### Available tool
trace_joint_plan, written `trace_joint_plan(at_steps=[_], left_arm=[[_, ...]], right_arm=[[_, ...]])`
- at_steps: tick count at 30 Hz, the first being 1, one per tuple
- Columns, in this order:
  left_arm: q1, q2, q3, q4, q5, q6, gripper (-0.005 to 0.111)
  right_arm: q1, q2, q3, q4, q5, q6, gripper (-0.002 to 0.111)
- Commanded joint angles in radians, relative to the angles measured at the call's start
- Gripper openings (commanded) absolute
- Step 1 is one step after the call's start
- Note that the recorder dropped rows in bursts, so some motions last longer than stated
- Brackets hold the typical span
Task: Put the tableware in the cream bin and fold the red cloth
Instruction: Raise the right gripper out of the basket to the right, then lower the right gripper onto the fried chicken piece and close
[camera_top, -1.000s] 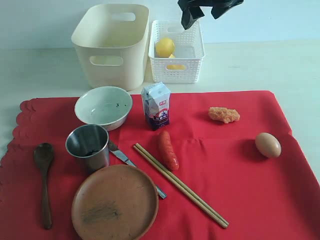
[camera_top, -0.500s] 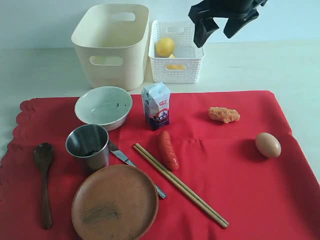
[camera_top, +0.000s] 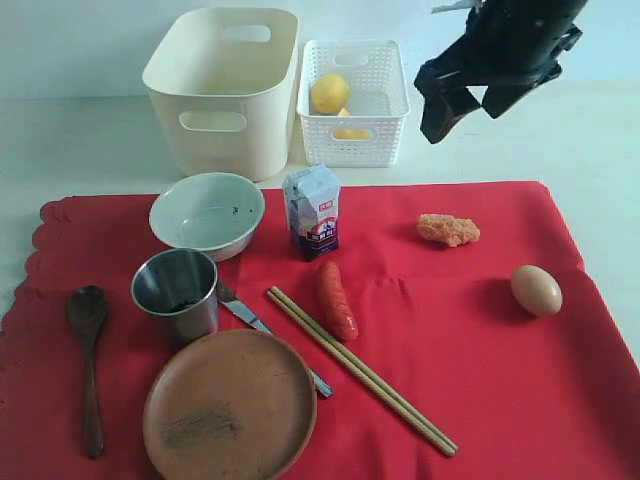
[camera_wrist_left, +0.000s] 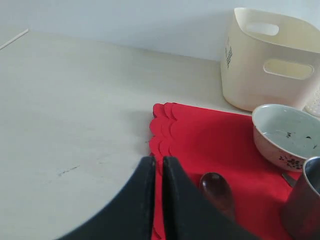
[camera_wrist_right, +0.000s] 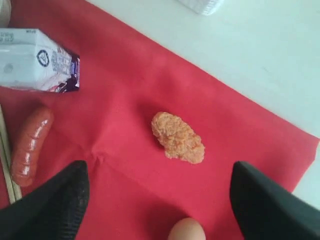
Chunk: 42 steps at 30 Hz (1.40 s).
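Fingers of the right gripper (camera_top: 465, 120) stand spread wide and empty in the air, with a fried nugget (camera_wrist_right: 178, 137) below them on the red cloth (camera_wrist_right: 125, 100) and the egg (camera_top: 536, 289) near it. The left gripper (camera_wrist_left: 157, 162) is pressed together, empty, in the air short of the cloth's scalloped edge, the dark wooden spoon (camera_wrist_left: 216, 190) ahead of it, bowl (camera_wrist_left: 285, 135) and cream bin (camera_wrist_left: 265, 60) farther out.

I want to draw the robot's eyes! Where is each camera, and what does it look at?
Exterior view: off the arms, facing the red cloth, cream bin behind; open right gripper at upper right.
Left wrist view: on the left arm, past the shut left gripper to the cloth's scalloped edge, spoon, bowl.
Right wrist view: on the right arm, looking down between its open fingers at the fried piece.
Shared: exterior and right wrist views both show that piece and the sausage.
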Motion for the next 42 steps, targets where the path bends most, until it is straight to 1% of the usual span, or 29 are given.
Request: trace_joint_plan(at_steps=[1,6,11,18,28,31,39,42], left_arm=[[0.001,-0.007,0.004,0.004,-0.005,-0.002,0.008],[0.001,-0.007,0.004,0.004,-0.005,-0.002,0.008],[0.001,-0.007,0.004,0.004,-0.005,-0.002,0.008],[0.001,-0.007,0.004,0.004,-0.005,-0.002,0.008],[0.001,-0.007,0.004,0.004,-0.005,-0.002,0.008],[0.001,-0.007,0.004,0.004,-0.005,-0.002,0.008],[0.001,-0.007,0.004,0.004,-0.005,-0.002,0.008],[0.001,-0.007,0.004,0.004,-0.005,-0.002,0.008]], right_arm=[[-0.001,-0.074,0.107,-0.01,-0.079,-0.092,0.073],[-0.001,-0.104,0.225,-0.01,-0.17,-0.261,0.072],[-0.001,-0.086,0.292,-0.01,-0.259,-0.395,0.072],[-0.001,-0.024,0.295,-0.063,-0.28,-0.421,0.072],[-0.001,0.021,0.295,-0.063,-0.306,-0.439,0.072],[-0.001,0.026,0.295,-0.063,-0.306,-0.464,0.072],[-0.001,0.041,0.293,-0.063,-0.304,-0.457,0.073],[-0.001,0.069,0.27,-0.061,-0.26,-0.457,0.073]])
